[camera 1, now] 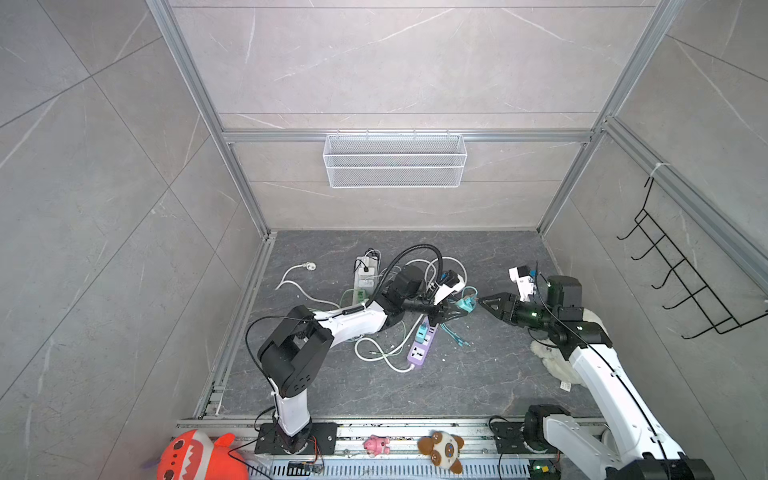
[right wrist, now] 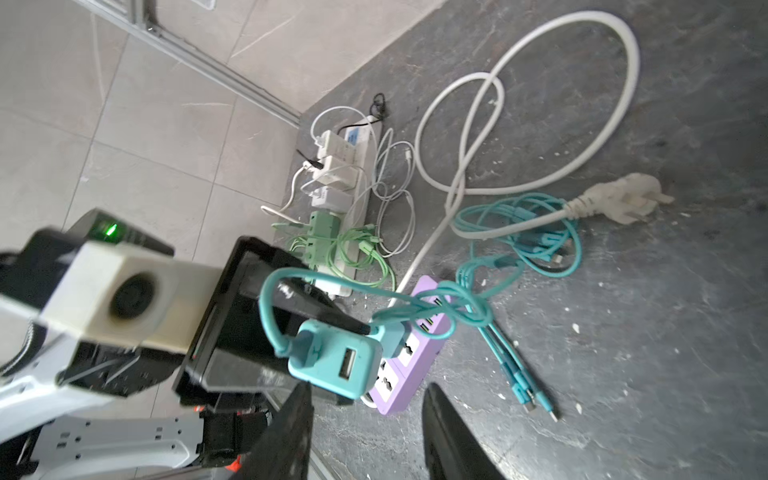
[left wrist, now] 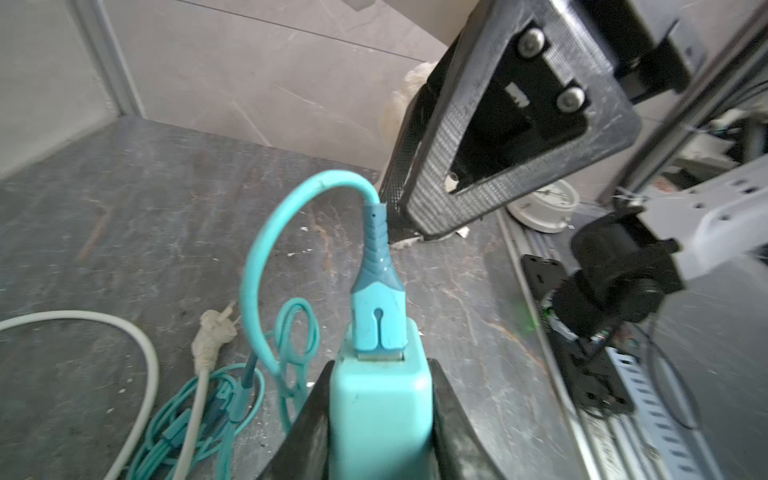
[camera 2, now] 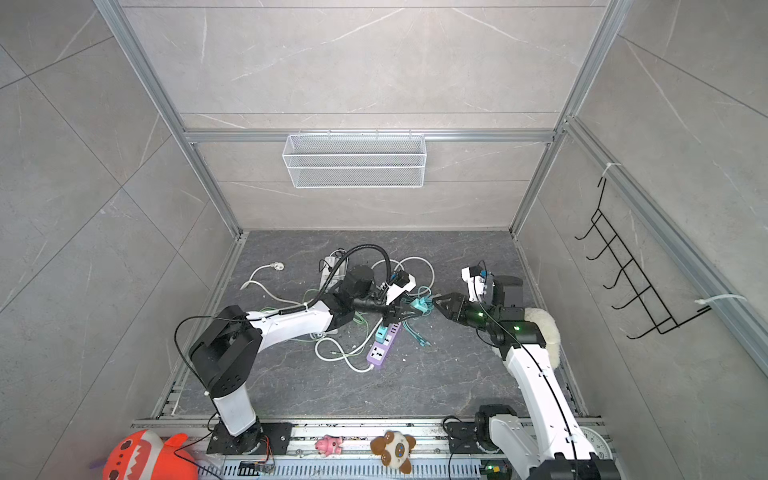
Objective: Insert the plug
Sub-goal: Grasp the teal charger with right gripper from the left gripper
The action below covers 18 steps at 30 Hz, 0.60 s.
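A teal USB charger block [left wrist: 380, 407] hangs above the floor with my left gripper [left wrist: 381, 368] shut on its sides. The teal cable's plug [left wrist: 379, 324] sits in one of its ports. In the right wrist view a second port [right wrist: 347, 363] of the charger block [right wrist: 332, 365] is empty. My right gripper [right wrist: 368, 388] is open, its jaws apart just short of the block, with nothing between them. In both top views the block [camera 1: 466, 304] [camera 2: 419, 306] sits between the left gripper [camera 1: 451, 313] and the right gripper [camera 1: 482, 300]. The teal cable [right wrist: 515, 245] trails down in loops.
A purple power strip [camera 1: 422, 347] lies under the block, with another teal charger [camera 1: 422, 332] in it. A white strip [camera 1: 365, 278] with several chargers lies behind. White cables and a plug [camera 1: 308, 265] cover the floor. A white plush [camera 1: 552, 357] lies under the right arm.
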Each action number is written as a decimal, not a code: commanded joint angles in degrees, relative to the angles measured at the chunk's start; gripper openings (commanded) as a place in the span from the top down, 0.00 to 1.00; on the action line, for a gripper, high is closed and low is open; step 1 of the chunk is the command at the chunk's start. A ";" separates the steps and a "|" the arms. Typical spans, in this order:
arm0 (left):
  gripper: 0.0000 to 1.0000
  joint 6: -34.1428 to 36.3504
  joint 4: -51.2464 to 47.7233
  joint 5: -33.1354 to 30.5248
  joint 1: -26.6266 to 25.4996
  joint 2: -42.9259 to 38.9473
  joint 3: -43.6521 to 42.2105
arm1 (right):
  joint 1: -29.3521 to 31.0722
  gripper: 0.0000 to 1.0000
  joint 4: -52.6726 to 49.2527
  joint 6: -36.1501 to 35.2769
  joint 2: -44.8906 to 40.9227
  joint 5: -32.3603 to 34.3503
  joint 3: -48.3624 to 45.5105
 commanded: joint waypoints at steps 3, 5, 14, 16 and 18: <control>1.00 5.41 -15.71 17.60 1.32 -2.28 7.82 | 0.21 0.53 3.23 -3.82 -0.97 -6.82 -0.25; 1.00 8.08 -20.71 19.98 1.80 -1.61 9.79 | 0.50 0.53 4.21 -3.57 -0.31 -8.88 -0.30; 1.00 12.91 -30.15 18.23 2.14 -0.54 13.26 | 10.07 0.53 5.62 -6.40 -0.12 -4.18 1.64; 1.00 13.35 -30.97 17.27 2.26 -0.22 13.64 | 12.55 0.53 4.92 -7.38 1.46 -3.31 2.91; 1.00 13.37 -31.51 16.84 2.61 -0.17 13.66 | 14.32 0.54 2.47 -9.37 3.85 -2.30 4.44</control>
